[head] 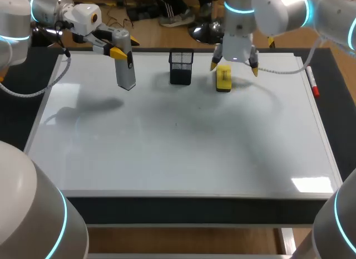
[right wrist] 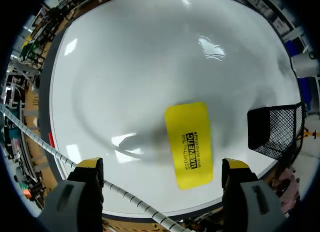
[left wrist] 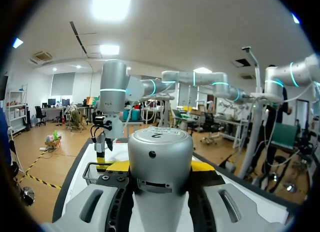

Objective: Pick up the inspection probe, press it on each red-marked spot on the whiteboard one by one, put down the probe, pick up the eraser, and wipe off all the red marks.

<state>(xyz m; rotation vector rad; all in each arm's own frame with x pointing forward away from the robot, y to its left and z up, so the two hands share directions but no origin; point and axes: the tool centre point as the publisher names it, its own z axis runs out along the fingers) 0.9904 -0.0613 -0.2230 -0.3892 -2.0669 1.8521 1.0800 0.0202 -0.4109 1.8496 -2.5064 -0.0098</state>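
Note:
My left gripper (head: 119, 52) is shut on the grey cylindrical probe (head: 125, 67), holding it upright above the far left part of the whiteboard (head: 178, 147). In the left wrist view the probe (left wrist: 160, 162) fills the space between the yellow-tipped fingers (left wrist: 202, 166). The yellow eraser (head: 223, 79) lies flat on the board at the far middle. My right gripper (head: 234, 67) hangs open just above it. In the right wrist view the eraser (right wrist: 190, 144) lies below the right gripper (right wrist: 162, 164), untouched by either of its wide-spread tips. I see tiny red marks on the board.
A black mesh basket (head: 181, 67) stands on the board between the probe and the eraser, close beside the eraser (right wrist: 272, 127). A red-capped marker (head: 312, 83) lies along the board's right edge.

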